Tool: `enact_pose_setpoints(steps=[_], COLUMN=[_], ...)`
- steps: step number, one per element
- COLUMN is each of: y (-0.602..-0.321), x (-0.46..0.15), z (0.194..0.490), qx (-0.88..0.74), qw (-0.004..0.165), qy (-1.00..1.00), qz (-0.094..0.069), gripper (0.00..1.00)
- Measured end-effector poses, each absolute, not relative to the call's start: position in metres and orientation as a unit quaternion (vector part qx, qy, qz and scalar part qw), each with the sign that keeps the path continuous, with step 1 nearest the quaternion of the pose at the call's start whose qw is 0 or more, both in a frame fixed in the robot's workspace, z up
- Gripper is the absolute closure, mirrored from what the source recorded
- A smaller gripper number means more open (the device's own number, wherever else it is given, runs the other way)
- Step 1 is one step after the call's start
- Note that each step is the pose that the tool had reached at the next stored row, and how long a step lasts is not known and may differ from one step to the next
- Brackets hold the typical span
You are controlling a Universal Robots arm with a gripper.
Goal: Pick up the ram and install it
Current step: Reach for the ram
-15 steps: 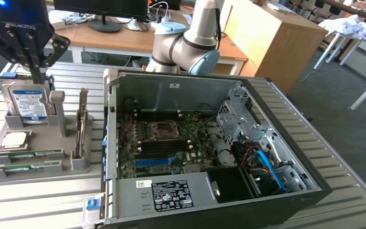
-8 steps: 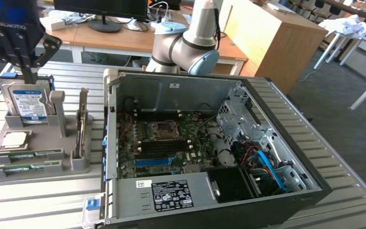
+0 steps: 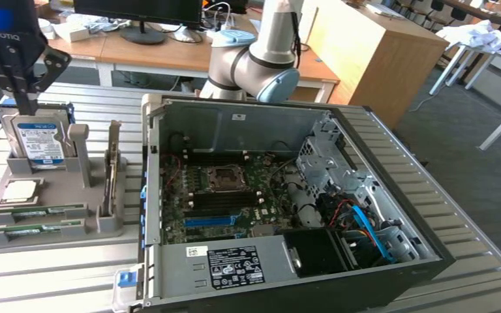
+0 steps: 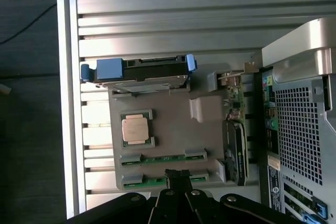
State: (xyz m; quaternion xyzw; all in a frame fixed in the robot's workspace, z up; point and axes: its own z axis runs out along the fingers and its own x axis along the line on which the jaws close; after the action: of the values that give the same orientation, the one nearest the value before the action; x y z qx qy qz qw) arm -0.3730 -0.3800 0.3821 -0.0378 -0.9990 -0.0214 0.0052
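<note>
Two slim green ram sticks lie side by side in slots at the front of a grey holder tray: one and one. In the wrist view they appear as an inner stick and an outer stick. My black gripper hangs high above the tray at the exterior view's left, shut and holding nothing. In the wrist view its closed tips overlap the outer stick. I cannot tell which stick is the task's ram.
The tray also carries an upright hard drive, a CPU and an upright card. To its right stands the open computer case with the motherboard and a blue slot. The arm's base is behind.
</note>
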Motion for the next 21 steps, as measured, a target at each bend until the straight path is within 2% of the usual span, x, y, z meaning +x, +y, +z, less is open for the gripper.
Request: enact_pose_setpoints(steps=[21], y=[-0.3797], x=[-0.3749], z=[0.3808], qx=[-0.001], qw=[0.007], qy=[-1.000], qz=[-0.021], gripper=[0.90])
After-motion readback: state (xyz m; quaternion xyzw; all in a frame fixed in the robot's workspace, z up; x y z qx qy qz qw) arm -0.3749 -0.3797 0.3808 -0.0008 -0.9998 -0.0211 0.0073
